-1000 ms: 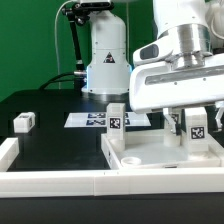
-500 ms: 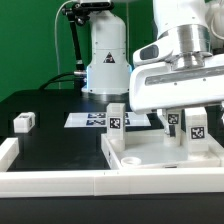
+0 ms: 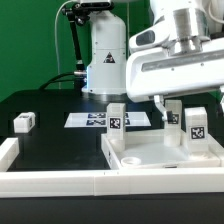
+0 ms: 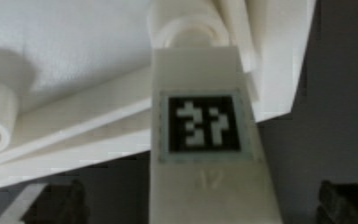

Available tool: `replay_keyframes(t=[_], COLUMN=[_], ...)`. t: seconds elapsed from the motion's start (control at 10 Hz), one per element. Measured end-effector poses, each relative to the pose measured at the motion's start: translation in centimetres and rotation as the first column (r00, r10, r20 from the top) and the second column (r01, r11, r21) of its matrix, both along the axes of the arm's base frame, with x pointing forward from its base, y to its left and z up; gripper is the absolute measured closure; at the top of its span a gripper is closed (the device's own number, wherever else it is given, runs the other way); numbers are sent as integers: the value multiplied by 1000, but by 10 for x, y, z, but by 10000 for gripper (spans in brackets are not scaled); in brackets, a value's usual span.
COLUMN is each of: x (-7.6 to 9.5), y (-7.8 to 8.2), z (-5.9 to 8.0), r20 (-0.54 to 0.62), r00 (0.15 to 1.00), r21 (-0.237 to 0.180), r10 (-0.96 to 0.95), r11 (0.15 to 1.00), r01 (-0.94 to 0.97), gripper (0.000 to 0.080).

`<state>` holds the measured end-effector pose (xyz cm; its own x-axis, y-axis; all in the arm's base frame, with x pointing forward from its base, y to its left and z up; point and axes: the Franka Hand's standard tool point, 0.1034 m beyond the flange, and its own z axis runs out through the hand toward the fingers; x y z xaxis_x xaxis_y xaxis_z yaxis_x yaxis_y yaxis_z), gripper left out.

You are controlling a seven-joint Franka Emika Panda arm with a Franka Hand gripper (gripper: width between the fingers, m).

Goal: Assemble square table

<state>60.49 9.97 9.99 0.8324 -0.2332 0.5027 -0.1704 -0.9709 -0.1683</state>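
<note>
The white square slab point(image 3: 160, 152) lies at the exterior view's right with three tagged legs standing upright on it: one at its left corner point(image 3: 117, 118) and two at its right point(image 3: 174, 113) point(image 3: 197, 122). A fourth leg point(image 3: 24, 122) lies loose on the black table at the exterior view's left. My gripper point(image 3: 188, 97) hovers open just above the two right legs. In the wrist view an upright leg point(image 4: 208, 120) with its tag stands midway between my wide-apart fingers point(image 4: 51, 200), untouched, with the slab point(image 4: 69, 120) behind it; my gripper point(image 4: 202, 205) holds nothing.
The marker board point(image 3: 92, 119) lies flat behind the slab. Long white border rails run along the front point(image 3: 60, 180) and the left point(image 3: 8, 150) of the table. The arm's white base point(image 3: 105, 60) stands at the back.
My gripper has risen from down around the right legs to just above them. The legs and slab have stayed in place.
</note>
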Motion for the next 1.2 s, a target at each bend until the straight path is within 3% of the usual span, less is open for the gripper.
replay_keyframes(t=[0.3, 0.5, 0.7, 0.9, 1.1, 1.2], x=[-4, -4, 2, -3, 10, 7], y=[2, 2, -1, 3, 3, 3], z=[-6, -16, -12, -13, -13, -15], r20=[-59, -218, -324, -476, -441, -447], r00=[998, 975, 942, 868, 885, 882], r21=[23, 88, 128, 169, 149, 150], r10=[11, 50, 93, 141, 148, 146], r11=[1000, 996, 990, 983, 985, 985], r01=[-10, -31, -54, -67, -91, -87], gripper=[150, 150, 150, 150, 150, 150])
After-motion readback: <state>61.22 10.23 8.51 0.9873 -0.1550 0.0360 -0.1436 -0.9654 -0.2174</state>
